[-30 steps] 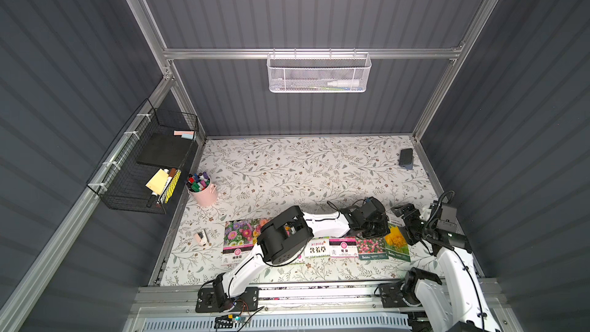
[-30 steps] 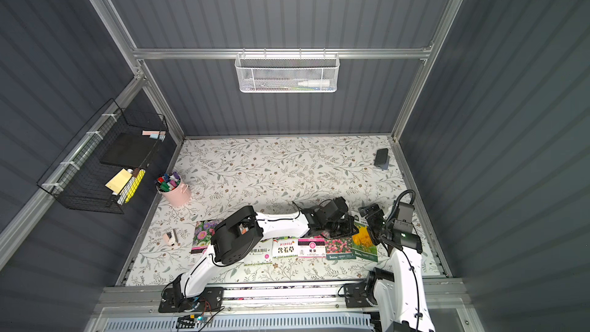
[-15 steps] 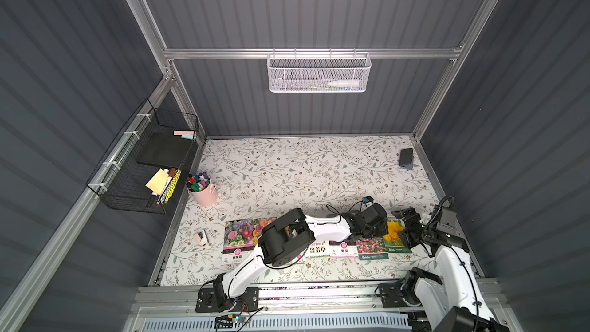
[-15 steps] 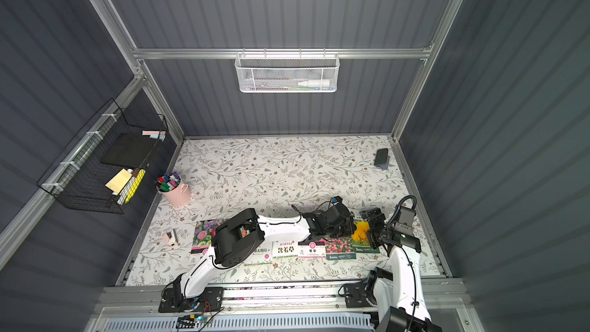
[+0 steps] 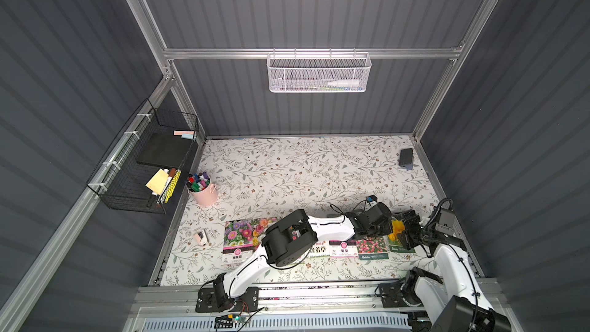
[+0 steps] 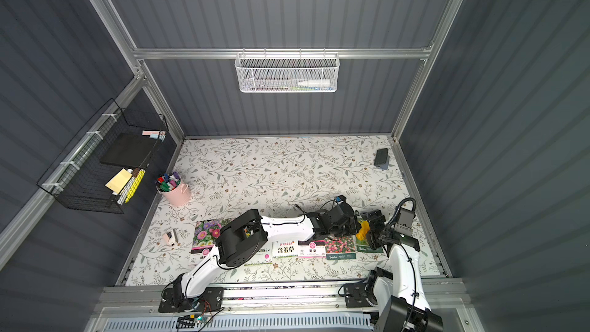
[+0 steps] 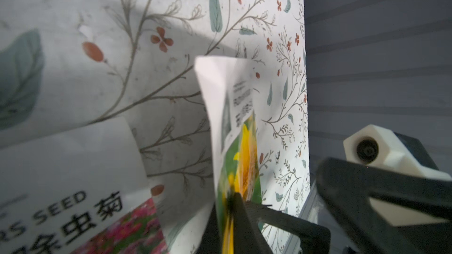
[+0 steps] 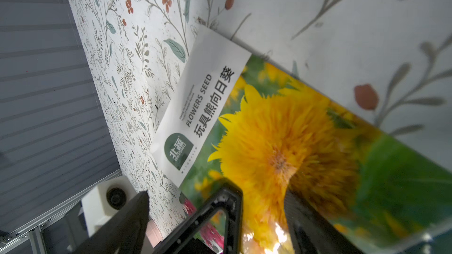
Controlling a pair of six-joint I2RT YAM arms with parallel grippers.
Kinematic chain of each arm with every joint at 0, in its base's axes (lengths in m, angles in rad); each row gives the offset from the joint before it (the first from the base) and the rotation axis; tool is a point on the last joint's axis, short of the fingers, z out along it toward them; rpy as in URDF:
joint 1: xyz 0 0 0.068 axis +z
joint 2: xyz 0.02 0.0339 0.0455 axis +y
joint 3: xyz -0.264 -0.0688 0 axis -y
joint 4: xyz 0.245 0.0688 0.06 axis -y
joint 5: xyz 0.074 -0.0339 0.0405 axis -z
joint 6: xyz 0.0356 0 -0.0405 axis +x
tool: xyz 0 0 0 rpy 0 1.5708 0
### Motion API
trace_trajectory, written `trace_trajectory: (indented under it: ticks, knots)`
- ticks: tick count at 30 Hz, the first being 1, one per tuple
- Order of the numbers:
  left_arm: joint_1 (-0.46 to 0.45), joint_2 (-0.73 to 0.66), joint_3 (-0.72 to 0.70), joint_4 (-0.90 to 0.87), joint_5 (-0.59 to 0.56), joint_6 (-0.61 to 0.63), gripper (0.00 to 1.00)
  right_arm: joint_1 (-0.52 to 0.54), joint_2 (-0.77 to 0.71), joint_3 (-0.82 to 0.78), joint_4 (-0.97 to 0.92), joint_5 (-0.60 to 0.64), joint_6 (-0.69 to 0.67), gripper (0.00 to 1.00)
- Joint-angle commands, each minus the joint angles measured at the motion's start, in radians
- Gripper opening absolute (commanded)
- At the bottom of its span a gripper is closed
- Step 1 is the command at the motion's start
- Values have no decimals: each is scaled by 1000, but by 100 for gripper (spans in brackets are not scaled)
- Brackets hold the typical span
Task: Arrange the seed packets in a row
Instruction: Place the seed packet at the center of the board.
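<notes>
Left wrist cam: left claw (image 7: 232, 206) pinches sunflower packet (image 7: 234, 128) by its edge, pkt tilted up off worktop (image 5: 303, 170) near the near-right corner. Right claw (image 8: 261, 199) spread wide just beside it, holding nothing. Both top views: row runs along near edge from mixed-bloom packet (image 5: 238, 237) to pink-flower packet (image 5: 372, 248), some hidden under left arm (image 5: 329, 234). Prob. nearly done; left: lay this last pkt flat at row's right end.

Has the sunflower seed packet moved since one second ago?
Yes, slightly. The near edge of the sunflower packet was level with that of the pink-flower packet; in a top view it now sits farther from the front rail.
</notes>
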Motion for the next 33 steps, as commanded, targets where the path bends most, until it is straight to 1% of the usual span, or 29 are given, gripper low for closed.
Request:
trace_trajectory:
  ticks: [1, 6, 13, 19, 23, 29, 33]
  knots:
    - [-12, 26, 37, -25, 19, -3, 24, -5, 5, -7, 21, 18, 20, 88]
    - [-15, 39, 70, -54, 38, -10, 39, -7, 39, -8, 40, 17, 27, 88]
    - [-22, 38, 126, -138, 72, -4, 51, -8, 133, -5, 69, 11, 37, 88]
    - [-23, 3, 140, -215, 97, 12, 57, -8, 215, 1, 94, 1, 41, 88]
    - [-23, -18, 165, -260, 134, 43, 62, -9, 213, -7, 105, 22, 49, 88]
    - [-23, -33, 248, -373, 179, 93, 69, -10, 193, -7, 83, 58, 51, 88]
    - [-20, -57, 293, -454, 188, 134, 74, -10, 181, -11, 77, 61, 59, 88]
